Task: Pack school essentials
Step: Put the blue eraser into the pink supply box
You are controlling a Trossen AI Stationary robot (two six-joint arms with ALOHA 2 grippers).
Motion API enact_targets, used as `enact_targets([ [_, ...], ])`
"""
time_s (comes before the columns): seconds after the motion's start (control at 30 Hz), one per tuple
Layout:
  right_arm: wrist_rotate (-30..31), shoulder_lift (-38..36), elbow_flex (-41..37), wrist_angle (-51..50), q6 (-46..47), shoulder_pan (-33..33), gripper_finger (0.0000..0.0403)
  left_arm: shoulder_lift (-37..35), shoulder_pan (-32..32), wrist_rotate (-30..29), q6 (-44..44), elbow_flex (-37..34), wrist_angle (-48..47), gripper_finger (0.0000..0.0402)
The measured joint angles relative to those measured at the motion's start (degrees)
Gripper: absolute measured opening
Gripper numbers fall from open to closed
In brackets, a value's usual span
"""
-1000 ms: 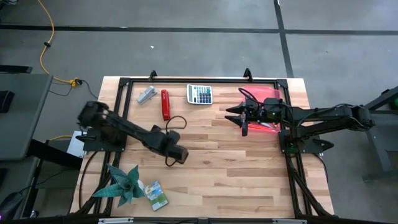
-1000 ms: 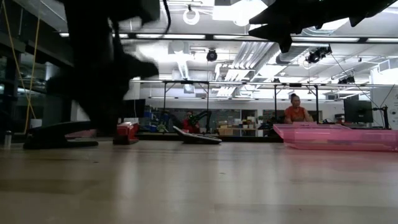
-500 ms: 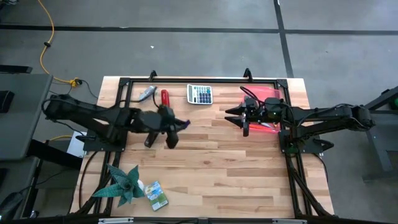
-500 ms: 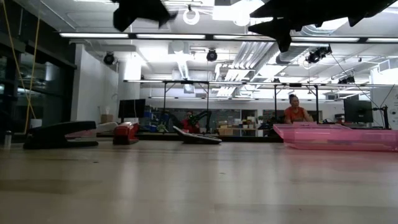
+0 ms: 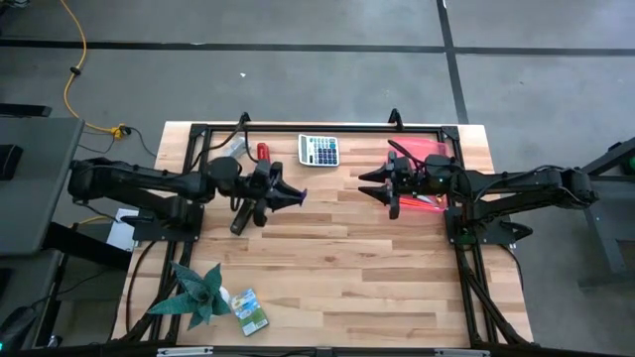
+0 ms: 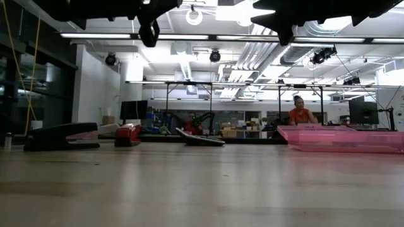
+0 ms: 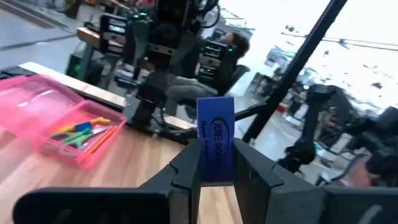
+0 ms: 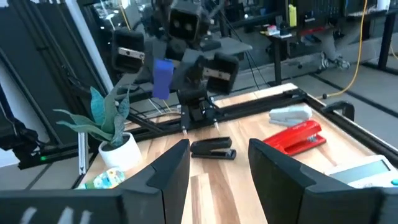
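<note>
With my left gripper (image 7: 216, 163) clamped on the tiny blue eraser (image 7: 215, 138) high above the table, I risk it slipping before reaching the pink case (image 7: 59, 124).

You've got a grey-white calculator (image 5: 318, 150) at the table (image 5: 347, 268) back edge, w/ a red stapler (image 5: 263, 152) and grey stapler (image 8: 290, 114) near it, black stapler (image 8: 212, 149) just fwd. Potted plant (image 5: 196, 292) sits at front-left corner. Person in orange top (image 6: 301, 113) seated in bkgd.
</note>
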Motion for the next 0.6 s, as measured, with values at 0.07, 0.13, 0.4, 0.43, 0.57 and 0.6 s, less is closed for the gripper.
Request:
enact_targets([
  [0.07, 0.0, 0.0, 0.0, 0.0, 0.0, 0.0, 0.0156, -0.1, 0.6, 1.2, 0.0, 0.1, 0.4, 0.0063],
  [0.13, 0.0, 0.0, 0.0, 0.0, -0.5, 0.0, 0.0155, -0.1, 0.8, 1.3, 0.0, 0.1, 0.5, 0.0063],
  [0.4, -0.3, 0.0, 0.0, 0.1, -2.8, 0.0, 0.0155, -0.1, 1.1, 1.3, 0.0, 0.1, -0.6, 0.0062],
  [0.43, -0.4, 0.0, 0.0, 0.1, -3.3, 0.0, 0.0156, -0.1, 1.1, 1.3, 0.0, 0.1, -0.9, 0.0062],
  [0.57, -0.4, 1.3, 1.5, 0.1, -7.9, 0.6, 0.0156, 1.2, 1.4, 1.3, -3.2, 0.6, -3.1, 0.0062],
  [0.6, -0.4, 2.0, 2.4, -0.6, -9.5, 1.0, 0.0155, 2.1, 1.7, 1.5, -5.1, 0.9, -4.2, 0.0062],
])
